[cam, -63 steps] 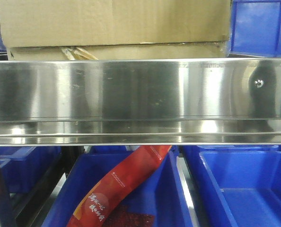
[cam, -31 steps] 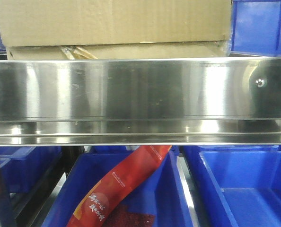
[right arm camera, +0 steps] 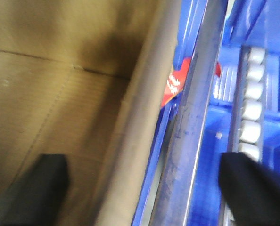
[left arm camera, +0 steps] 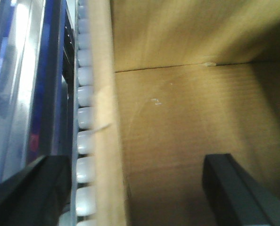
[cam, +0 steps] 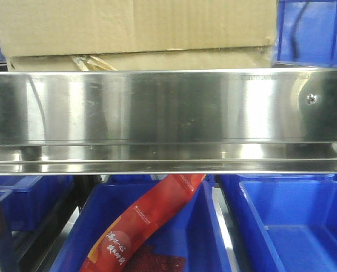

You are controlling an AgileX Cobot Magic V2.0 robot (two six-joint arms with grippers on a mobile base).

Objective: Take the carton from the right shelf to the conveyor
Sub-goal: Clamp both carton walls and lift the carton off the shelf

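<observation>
Plain brown carton (cam: 137, 25), wide, open-topped, upright on shiny steel shelf (cam: 157, 165), just behind mirror-like front rail (cam: 157, 107) bearing one screw (cam: 311, 98).
</observation>
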